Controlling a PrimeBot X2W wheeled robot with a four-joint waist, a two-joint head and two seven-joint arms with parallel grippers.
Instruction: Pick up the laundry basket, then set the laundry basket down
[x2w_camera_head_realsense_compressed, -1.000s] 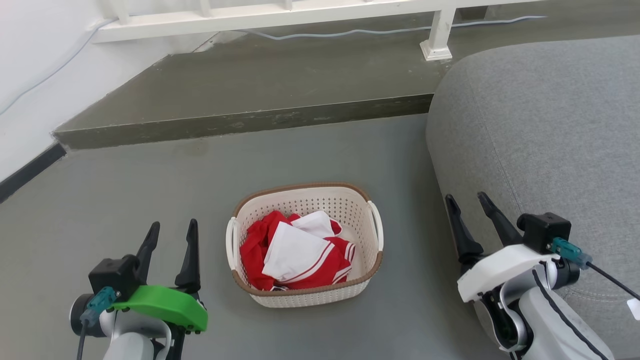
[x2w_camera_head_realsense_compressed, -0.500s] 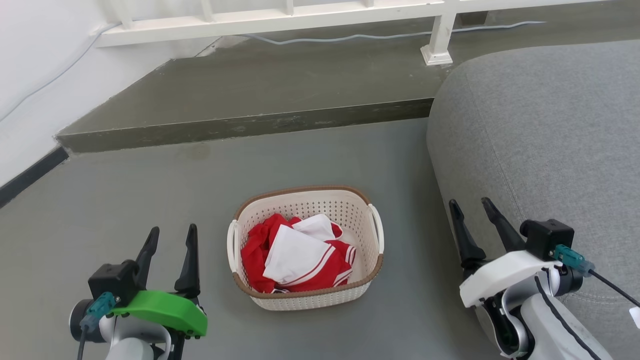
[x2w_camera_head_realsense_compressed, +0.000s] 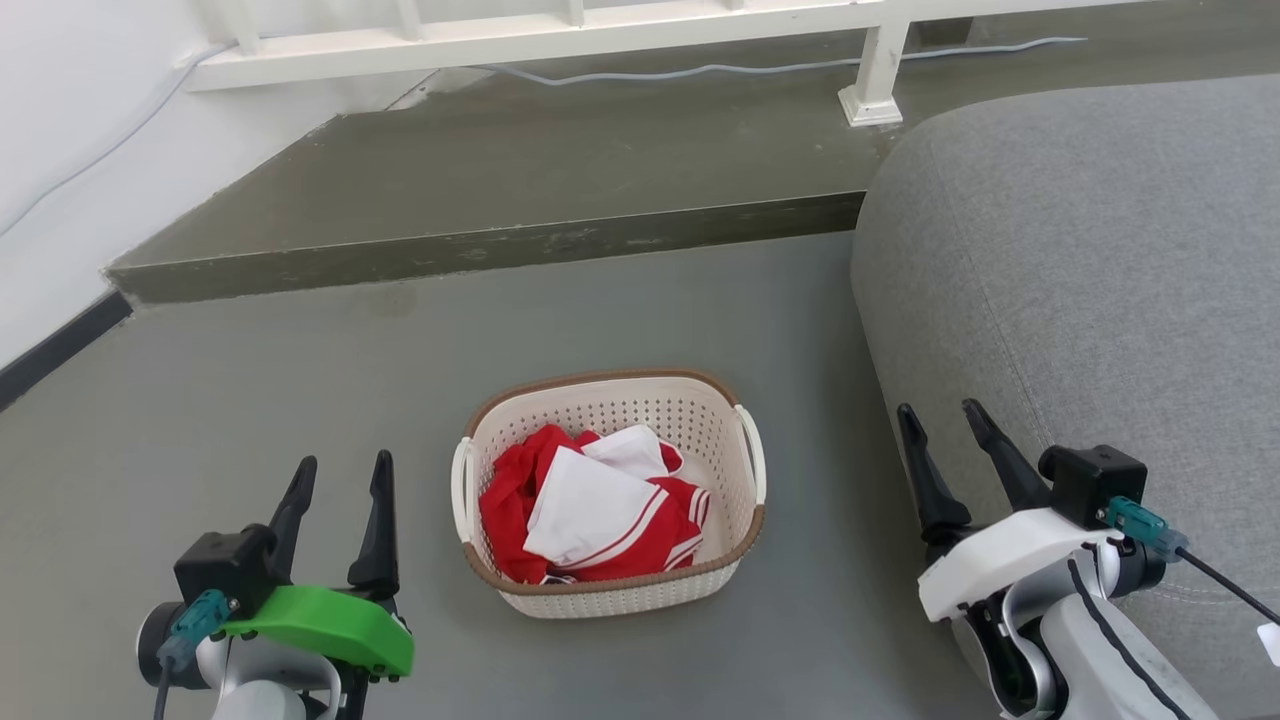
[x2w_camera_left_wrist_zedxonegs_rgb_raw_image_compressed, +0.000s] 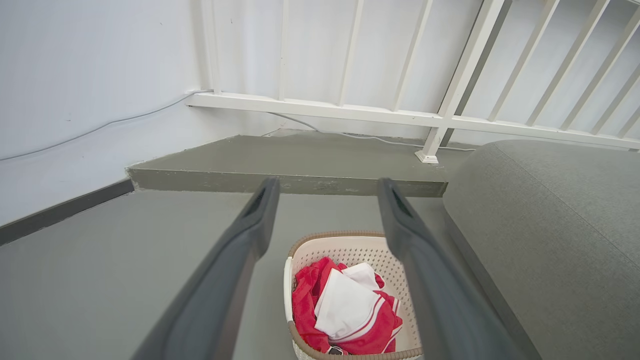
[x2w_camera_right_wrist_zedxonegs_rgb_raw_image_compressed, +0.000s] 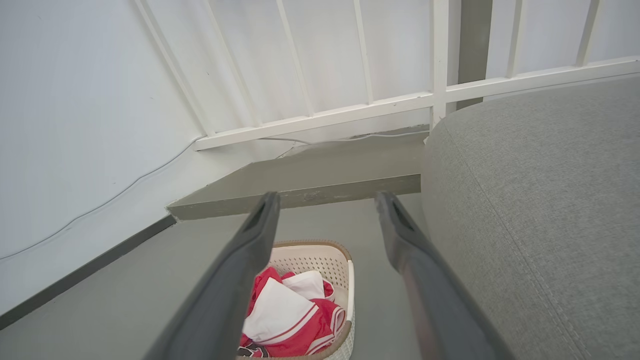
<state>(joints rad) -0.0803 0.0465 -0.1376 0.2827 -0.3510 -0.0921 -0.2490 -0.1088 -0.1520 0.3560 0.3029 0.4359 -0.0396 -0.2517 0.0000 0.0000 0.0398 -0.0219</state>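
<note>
Basket position: the laundry basket (x2w_camera_head_realsense_compressed: 625, 408) stands upright on the grey floor (x2w_camera_head_realsense_compressed: 300, 400), between the two arms, close beside the grey sofa (x2w_camera_head_realsense_compressed: 1080, 250) and well short of the raised step (x2w_camera_head_realsense_compressed: 480, 245).
Contents: red and white clothes (x2w_camera_head_realsense_compressed: 590, 505) lie heaped inside, below the brown rim. Nothing hangs over the edge.
Handles: one white handle (x2w_camera_head_realsense_compressed: 461, 490) on each side wall, each facing an arm. These are judged to be the intended holds for a two-armed lift.
Left gripper (x2w_camera_head_realsense_compressed: 344, 460): fingers spread apart with nothing between them, held raised and clear of the basket's left side.
Right gripper (x2w_camera_head_realsense_compressed: 937, 407): fingers likewise parted and empty, off the basket's right side, in front of the sofa. Contact with the upholstery cannot be told.
Arm placement: the arms flank the basket evenly — a stance that suits a hold from both sides at once.
Stage: inconclusive. A basket on the floor with both claws free fits the moment ahead of a lift, and equally the moment after it has been put down.
Handling: the load is soft and sits toward the near left — an uneven lift could tilt it.
</note>
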